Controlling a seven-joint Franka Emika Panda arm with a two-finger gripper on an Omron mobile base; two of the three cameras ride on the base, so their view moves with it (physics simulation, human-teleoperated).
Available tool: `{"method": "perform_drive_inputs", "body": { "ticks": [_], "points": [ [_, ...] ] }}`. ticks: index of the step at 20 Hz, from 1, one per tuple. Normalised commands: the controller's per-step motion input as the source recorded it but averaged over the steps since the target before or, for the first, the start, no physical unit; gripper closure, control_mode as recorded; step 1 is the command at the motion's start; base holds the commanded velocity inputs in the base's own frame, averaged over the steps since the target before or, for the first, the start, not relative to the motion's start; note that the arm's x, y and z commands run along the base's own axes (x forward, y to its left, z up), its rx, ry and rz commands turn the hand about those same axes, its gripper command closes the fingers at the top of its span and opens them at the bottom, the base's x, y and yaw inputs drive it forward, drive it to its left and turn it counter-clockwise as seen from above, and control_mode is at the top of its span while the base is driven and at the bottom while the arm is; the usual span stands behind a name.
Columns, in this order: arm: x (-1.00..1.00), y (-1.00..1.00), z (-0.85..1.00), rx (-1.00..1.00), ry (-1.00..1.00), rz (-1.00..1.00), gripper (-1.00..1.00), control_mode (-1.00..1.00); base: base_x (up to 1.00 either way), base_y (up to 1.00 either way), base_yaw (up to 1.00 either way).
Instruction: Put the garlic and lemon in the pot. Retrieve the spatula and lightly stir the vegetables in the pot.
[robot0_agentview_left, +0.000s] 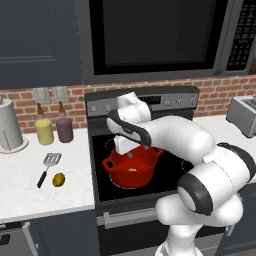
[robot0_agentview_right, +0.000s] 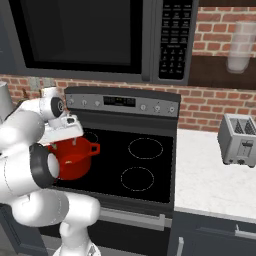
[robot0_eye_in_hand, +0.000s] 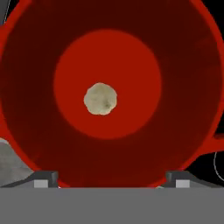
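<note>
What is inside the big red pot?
The garlic lies alone on the floor of the pot. The hand view shows the whole floor, nothing else. The lemon is on the counter.

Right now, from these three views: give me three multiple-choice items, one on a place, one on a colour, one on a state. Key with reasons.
1. Where is the lemon?
A. In the pot
B. On the counter beside the spatula
C. On the toaster

2. What colour is the pot?
A. Red
B. Blue
C. Silver

3. How do the fingers stand?
A. Shut on the garlic
B. Shut on the pot's rim
C. Open above the pot, holding nothing

Key:
1 B: the lemon lies on the white counter next to the spatula, left of the stove.
2 A: the pot is bright red in all views.
3 C: in the hand view the fingers sit far apart, and the garlic lies loose on the pot's floor.
</note>
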Motion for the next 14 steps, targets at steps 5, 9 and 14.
{"method": "perform_drive_inputs", "body": {
  "ticks": [5, 9, 14],
  "points": [
    [-0.92, 0.48, 0.9, 0.04, -0.05, 0.07, -1.0, -1.0, 0.0, 0.0, 0.0],
    [-0.96, 0.95, 0.32, 0.0, -0.02, 0.19, -1.0, -1.0, 0.0, 0.0, 0.0],
    [-0.39, 1.0, 0.03, -0.06, 0.0, 0.21, -1.0, -1.0, 0.0, 0.0, 0.0]
  ]
}}
